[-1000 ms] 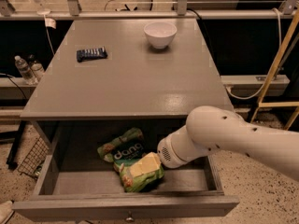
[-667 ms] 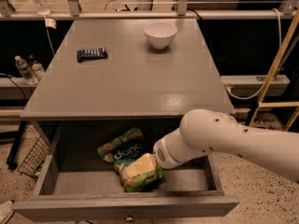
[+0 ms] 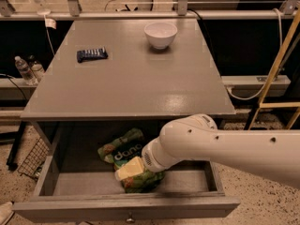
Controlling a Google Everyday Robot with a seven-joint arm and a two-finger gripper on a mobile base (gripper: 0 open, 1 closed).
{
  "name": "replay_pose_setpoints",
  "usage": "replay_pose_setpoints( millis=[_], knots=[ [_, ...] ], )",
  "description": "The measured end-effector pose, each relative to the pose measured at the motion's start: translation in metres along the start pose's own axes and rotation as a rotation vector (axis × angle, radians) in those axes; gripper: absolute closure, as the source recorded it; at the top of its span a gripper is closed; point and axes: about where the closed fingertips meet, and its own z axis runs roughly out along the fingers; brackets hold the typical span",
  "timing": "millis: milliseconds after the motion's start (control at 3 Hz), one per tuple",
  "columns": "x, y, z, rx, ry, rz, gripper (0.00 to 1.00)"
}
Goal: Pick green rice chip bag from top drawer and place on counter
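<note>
One chip bag (image 3: 117, 146) is what I am after, and it lies in the open drawer (image 3: 47, 182), roughly mid-width, its dark round label facing up and its far end angled toward the back left. More green crinkled film shows nearer the drawer's front, on the other side of my gripper (image 3: 130, 168).

I judge it light and puffy, with slick film that will slide or buckle under a hard pinch, and brittle chips inside. I would take it across a narrow part or by a flat sealed edge, firmly enough to stop it slipping and no firmer. It should lift easily, but a loose end may flop and catch the counter's edge on the way out.

My gripper sits low in the drawer, directly over the bag's middle and seemingly touching it. It is open, not clamped on the bag. The white arm (image 3: 225, 146) reaches in from the right, in front of the counter's edge.

Above is the counter (image 3: 126, 83), with bare grey surface along its near half. A white bowl (image 3: 161, 33) and a dark blue packet (image 3: 92, 54) sit well apart toward the back.
</note>
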Motion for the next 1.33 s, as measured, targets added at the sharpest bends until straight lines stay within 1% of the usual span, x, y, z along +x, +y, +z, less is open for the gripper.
replay_pose_setpoints(
  millis=[333,667,1000,1333],
  knots=[
    [0.000,0.000,0.012,-0.001,0.015,0.024,0.00],
    [0.007,0.001,0.033,-0.049,0.052,0.061,0.26],
    [0.007,0.001,0.033,-0.059,0.057,0.070,0.50],
    [0.007,0.001,0.032,-0.060,0.057,0.070,0.73]
  ],
)
